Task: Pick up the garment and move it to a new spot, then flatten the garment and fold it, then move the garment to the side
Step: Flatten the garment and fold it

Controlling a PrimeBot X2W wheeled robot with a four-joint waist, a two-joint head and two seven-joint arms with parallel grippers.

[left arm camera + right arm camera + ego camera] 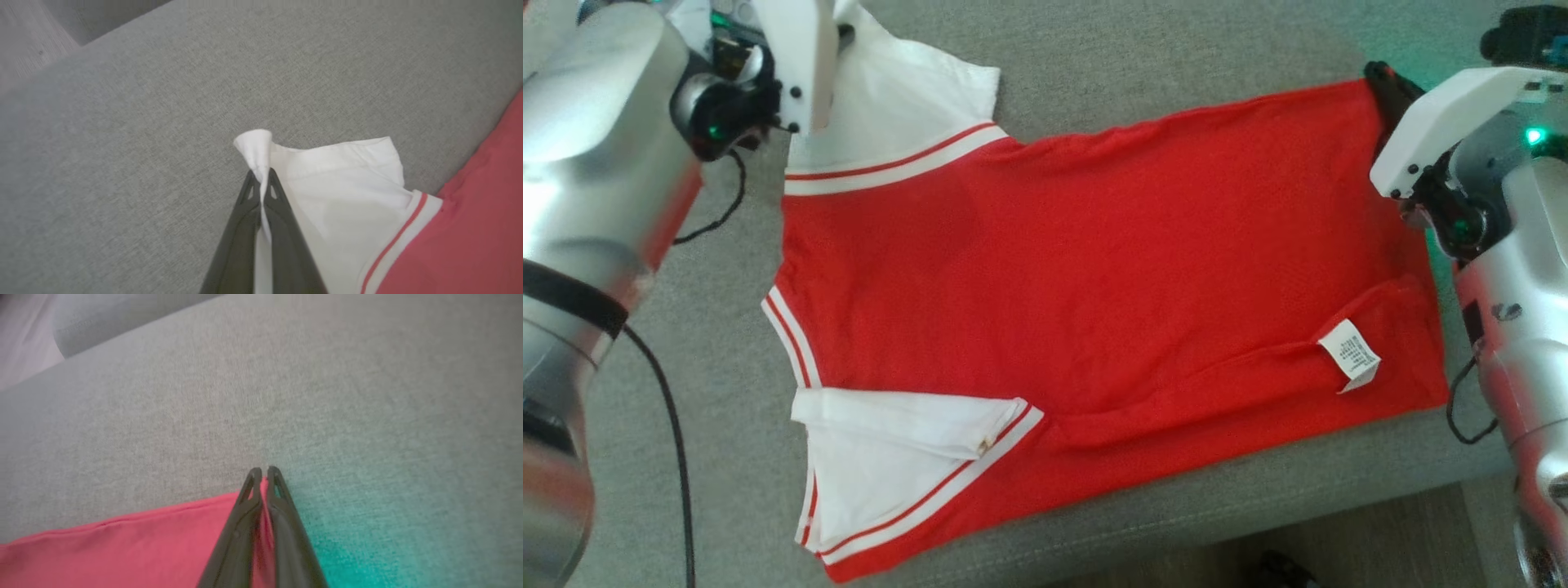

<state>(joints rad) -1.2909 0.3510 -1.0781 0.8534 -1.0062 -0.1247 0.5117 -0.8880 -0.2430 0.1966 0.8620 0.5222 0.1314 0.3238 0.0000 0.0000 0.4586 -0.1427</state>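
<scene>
Red cloth with white short sleeves and striped red-and-white trim, the garment (1094, 269) lies spread flat on a grey woven upholstered surface (1143, 57) in the head view, its collar end to the left and its hem to the right. The far white sleeve (907, 106) runs up under the left arm's white wrist housing (800, 57), the near white sleeve (890, 457) lies folded over on itself at the lower left, and a small white printed label (1349, 355) sticks out near the hem. The right gripper (1380, 82) sits at the hem's far corner. In the left wrist view, the left gripper (260, 179) has its dark fingers pressed together on the far sleeve's edge, a white tuft of it standing up past the tips. In the right wrist view, the right gripper's fingers are pinched onto the garment's red corner, a sliver of red showing between them, grey upholstery beyond.
</scene>
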